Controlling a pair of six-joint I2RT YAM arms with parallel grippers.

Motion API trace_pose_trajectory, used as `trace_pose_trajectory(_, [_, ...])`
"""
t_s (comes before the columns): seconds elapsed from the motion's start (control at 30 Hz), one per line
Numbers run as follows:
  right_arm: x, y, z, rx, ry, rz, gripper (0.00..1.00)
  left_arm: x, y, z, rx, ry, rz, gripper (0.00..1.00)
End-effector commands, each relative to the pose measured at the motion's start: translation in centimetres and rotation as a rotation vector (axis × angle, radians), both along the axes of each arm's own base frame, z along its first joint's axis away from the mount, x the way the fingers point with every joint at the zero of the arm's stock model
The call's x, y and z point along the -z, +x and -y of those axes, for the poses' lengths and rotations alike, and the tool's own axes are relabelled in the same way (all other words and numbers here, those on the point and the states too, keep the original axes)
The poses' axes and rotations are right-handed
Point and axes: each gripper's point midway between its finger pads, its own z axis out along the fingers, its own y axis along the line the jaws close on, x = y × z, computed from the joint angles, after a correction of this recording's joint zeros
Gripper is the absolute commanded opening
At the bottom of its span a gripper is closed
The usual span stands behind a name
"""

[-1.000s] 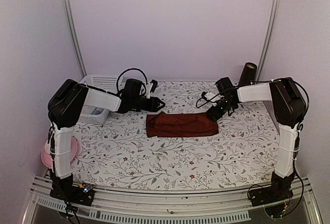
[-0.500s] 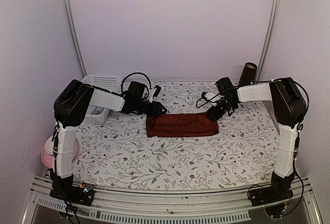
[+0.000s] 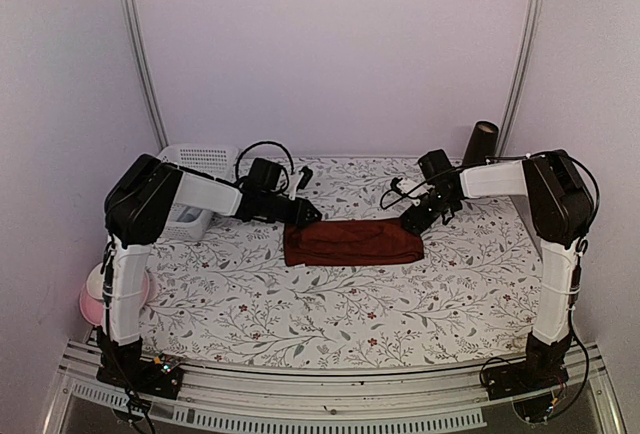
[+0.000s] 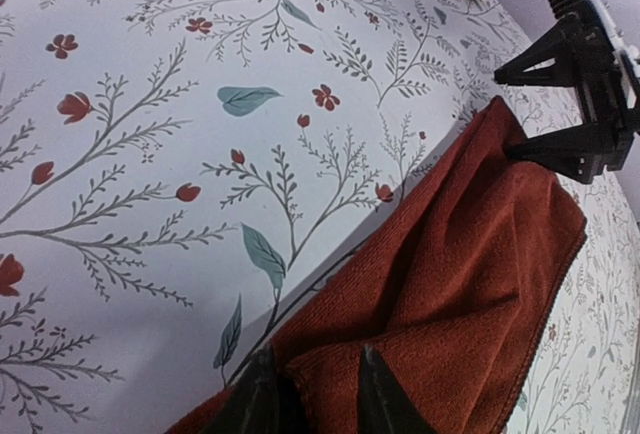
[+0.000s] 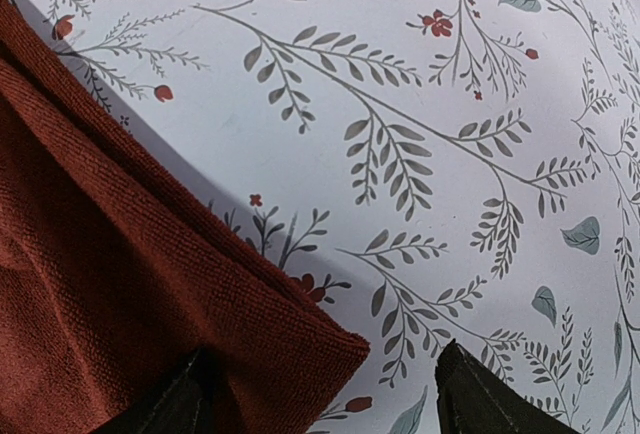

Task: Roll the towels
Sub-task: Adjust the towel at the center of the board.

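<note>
We see one dark red towel (image 3: 350,242) lying flat and long on the flowery table (image 3: 300,304), in the middle, between the two arms. The left gripper (image 3: 312,214) is down at the towel's left end. In its own camera, its fingers (image 4: 258,399) are close together, with a little bump of the red cloth pinched between them. The right gripper (image 3: 410,225) is down at the towel's right end. Its fingers (image 5: 175,404) are wide apart. One sits on the red cloth by the corner and the other is over the bare table, with the towel's corner between them. At the back left of the table is a white basket (image 3: 190,164). At the back right stands a dark tube (image 3: 484,142). We can find only this one towel.
</note>
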Motion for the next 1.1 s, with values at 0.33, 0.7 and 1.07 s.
trace_pose_trajectory(0.33, [0.4, 0.1, 1.2, 0.022, -0.033, -0.007, 0.76, 0.9, 0.3, -0.6, -0.006, 0.036, -0.009, 0.00])
trace_pose_trajectory(0.7, [1.0, 0.2, 1.7, 0.038, -0.058, -0.008, 0.76, -4.4, 0.2, -4.8, -0.276, 0.010, 0.115, 0.00])
trace_pose_trajectory(1.07, [1.1, 0.2, 1.8, 0.034, -0.071, -0.009, 0.76, -0.6, -0.1, -6.7, -0.393, 0.163, 0.075, 0.00])
